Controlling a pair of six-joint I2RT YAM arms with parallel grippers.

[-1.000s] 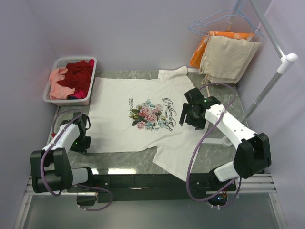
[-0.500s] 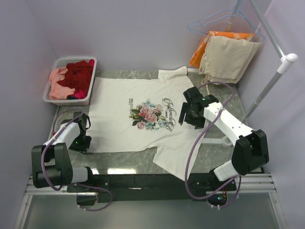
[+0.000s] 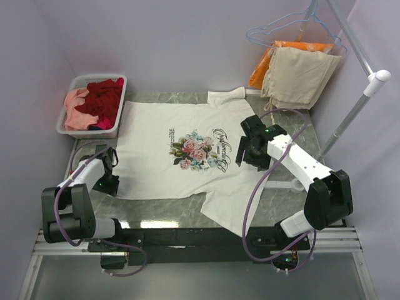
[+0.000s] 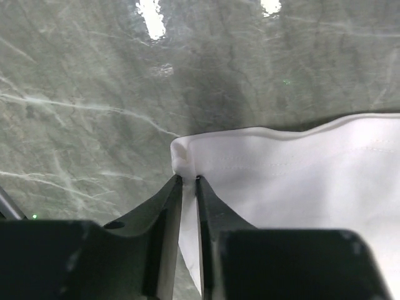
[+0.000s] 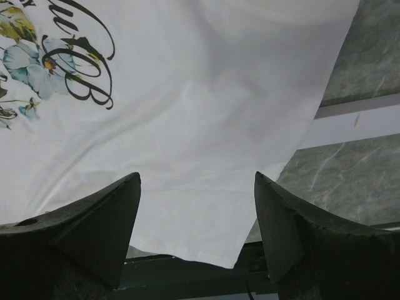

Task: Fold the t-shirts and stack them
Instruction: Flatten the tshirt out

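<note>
— Toward the near-left corner of the table [image 4: 75,94], what is gripped?
— A hem corner of the white t-shirt [image 3: 181,125] is clamped by the left gripper [image 4: 185,179]; the shirt is spread flat mid-table; the right gripper [image 5: 197,180] is held agape above it.

Script lettering [image 3: 222,142] on t-shirt [image 3: 156,125] illegibly small
</note>
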